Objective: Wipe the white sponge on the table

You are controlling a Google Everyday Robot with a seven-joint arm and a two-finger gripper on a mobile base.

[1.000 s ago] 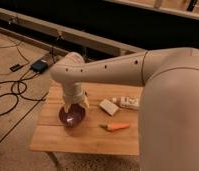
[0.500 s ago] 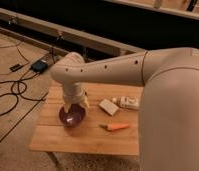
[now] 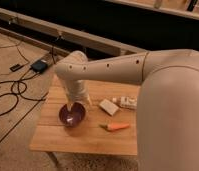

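The arm reaches in from the right, and the end effector (image 3: 78, 104) hangs over the far rim of the purple bowl (image 3: 73, 115) on the left part of the desk (image 3: 83, 141). Its fingers (image 3: 69, 106) are spread apart, released, nothing between them. The white sponge (image 3: 108, 106) lies flat on the wooden top, just right of the bowl and apart from the end effector. Just beside it on the right sits a white packet (image 3: 127, 102). An orange carrot (image 3: 115, 127) lies nearer, below the sponge. Cables (image 3: 13, 92) trail over the floor on the left.
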